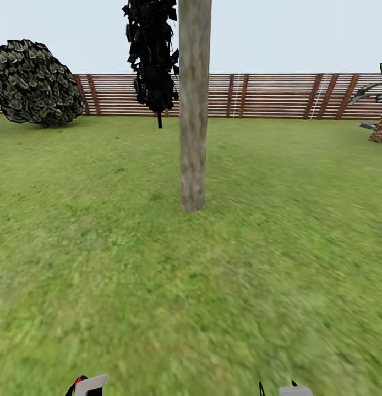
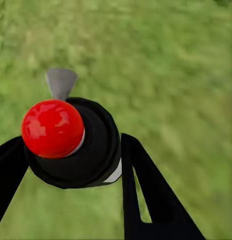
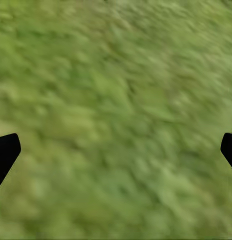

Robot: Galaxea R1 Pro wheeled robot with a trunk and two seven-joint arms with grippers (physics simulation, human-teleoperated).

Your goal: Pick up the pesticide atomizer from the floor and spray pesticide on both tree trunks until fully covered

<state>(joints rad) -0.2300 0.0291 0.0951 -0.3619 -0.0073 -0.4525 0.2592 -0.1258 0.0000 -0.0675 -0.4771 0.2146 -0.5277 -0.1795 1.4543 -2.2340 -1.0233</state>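
Observation:
In the left wrist view, my left gripper is shut on the pesticide atomizer, its black fingers pressed to either side. The atomizer's black top carries a round red knob and a grey nozzle, all held above grass. A tree trunk, thick, pale grey-brown and mottled, stands straight ahead on the lawn a few steps away; its crown is out of view. My right gripper is open over bare grass with nothing between its fingers.
A brown slat fence closes the far side. A round dark shrub sits at the far left, a thin-stemmed black-foliage tree behind the trunk, and a short palm at the right edge. Open grass lies all around the trunk.

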